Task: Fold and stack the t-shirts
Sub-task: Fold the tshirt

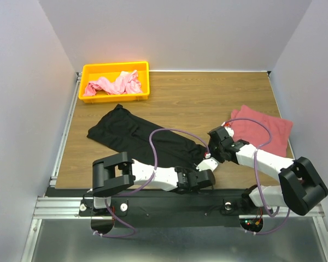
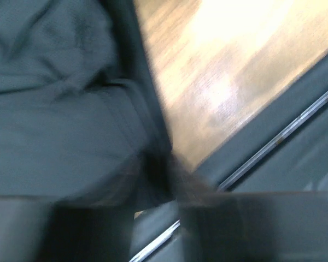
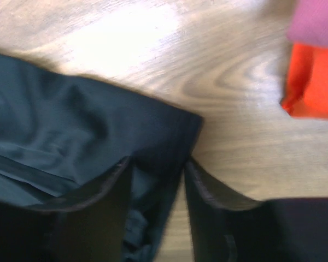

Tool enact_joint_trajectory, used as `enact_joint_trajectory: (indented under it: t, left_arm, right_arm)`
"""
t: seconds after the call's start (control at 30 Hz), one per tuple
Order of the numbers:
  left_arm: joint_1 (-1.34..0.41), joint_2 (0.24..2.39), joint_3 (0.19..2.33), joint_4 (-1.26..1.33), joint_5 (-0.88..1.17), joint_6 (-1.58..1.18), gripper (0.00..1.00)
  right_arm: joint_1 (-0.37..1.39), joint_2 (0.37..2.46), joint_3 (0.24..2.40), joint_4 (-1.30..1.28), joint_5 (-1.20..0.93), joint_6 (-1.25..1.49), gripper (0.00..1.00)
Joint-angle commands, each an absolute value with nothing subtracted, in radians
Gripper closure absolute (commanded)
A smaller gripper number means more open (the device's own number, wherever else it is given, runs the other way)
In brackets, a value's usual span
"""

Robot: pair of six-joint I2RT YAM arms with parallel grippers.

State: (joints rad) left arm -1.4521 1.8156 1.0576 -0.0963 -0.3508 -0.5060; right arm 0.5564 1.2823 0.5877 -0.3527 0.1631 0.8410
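Note:
The black t-shirt [image 1: 136, 134] lies spread diagonally across the wooden table, and both grippers are at its near right end. My right gripper [image 3: 157, 162] stands open astride the black t-shirt's [image 3: 71, 125] hemmed corner, with a sliver of wood showing beside the right finger. My left gripper [image 1: 205, 177] is low at the table's front edge, and its wrist view is blurred. There the black t-shirt [image 2: 54, 109] reaches the fingertips of the left gripper [image 2: 156, 191]. A folded rose-red t-shirt [image 1: 262, 128] lies at the right, on top of an orange t-shirt [image 3: 311, 82]. A light pink t-shirt [image 1: 117, 84] is crumpled in the bin.
The yellow bin [image 1: 115, 66] stands at the table's back left corner. The table's dark front rail [image 2: 295, 109] runs right beside the left gripper. Grey walls close in the left, back and right sides.

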Motion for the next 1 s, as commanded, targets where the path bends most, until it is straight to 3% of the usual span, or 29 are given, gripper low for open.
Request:
enact_joint_trajectory:
  t: [0.0,0.03,0.2,0.3,0.67,0.97]
  left_arm:
    - [-1.43,1.873,1.084,-0.144,-0.362,-0.497,0.91]
    - [-1.425,1.875,1.083,-0.149,-0.37,-0.499,1.0]
    - [-1.419,1.839,1.083,-0.121,-0.315,-0.476,1.0]
    - [-1.422,1.795,1.081,-0.077,-0.25,-0.454,1.0]
    - [-1.42,1.75,1.141,-0.014,-0.164,-0.436,1.0]
    - [-1.35,1.579,1.003,-0.021,-0.219,-0.534,1.0]
  right_arm:
    - [0.551,1.33,0.583,-0.305,0.141,0.831,0.6]
    - [0.551,1.335,0.586,-0.305,0.146,0.83,0.63]
    - [0.549,1.325,0.609,-0.307,0.179,0.808,0.82]
    - [0.545,1.263,0.607,-0.31,0.196,0.789,1.0]
    - [0.538,1.128,0.66,-0.456,0.249,0.715,1.0]
    - [0.584,1.256,0.82,-0.437,0.135,0.644,1.0]
